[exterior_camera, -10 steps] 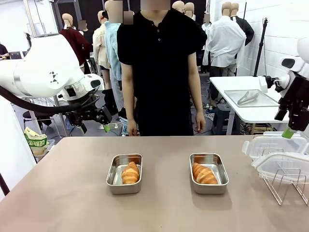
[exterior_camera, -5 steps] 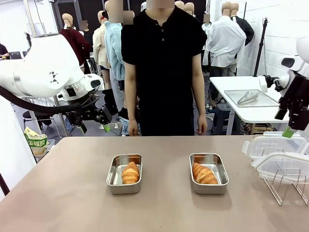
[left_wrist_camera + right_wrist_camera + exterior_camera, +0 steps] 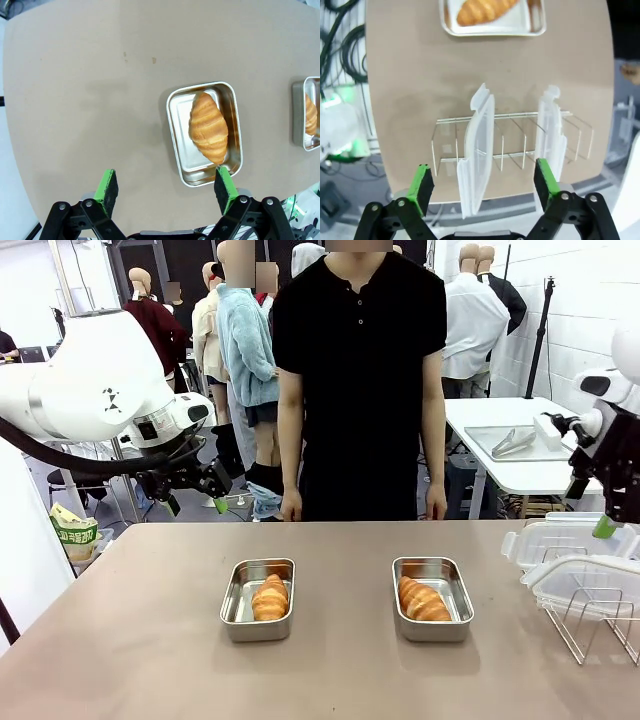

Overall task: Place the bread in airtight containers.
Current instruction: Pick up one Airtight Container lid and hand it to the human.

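Two rounded rectangular stainless-steel tins (image 3: pixel 257 630) (image 3: pixel 433 631), smooth and softly reflective, glossy golden-brown croissant rolls (image 3: pixel 269 598) (image 3: pixel 423 600), matt, smooth grey-brown tabletop (image 3: pixel 340 680), cloudy clear plastic lids (image 3: pixel 560 540) (image 3: pixel 580 575), thin shiny metal wire rack (image 3: pixel 590 620), person's matt black cloth shirt (image 3: pixel 360 360)

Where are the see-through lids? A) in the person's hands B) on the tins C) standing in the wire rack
C: both lids stand on edge in the wire rack, while the tins sit uncovered with a roll in each.

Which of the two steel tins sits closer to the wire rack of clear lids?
The right-hand rectangular stainless-steel tin; the left-hand tin lies farther from the wire rack.
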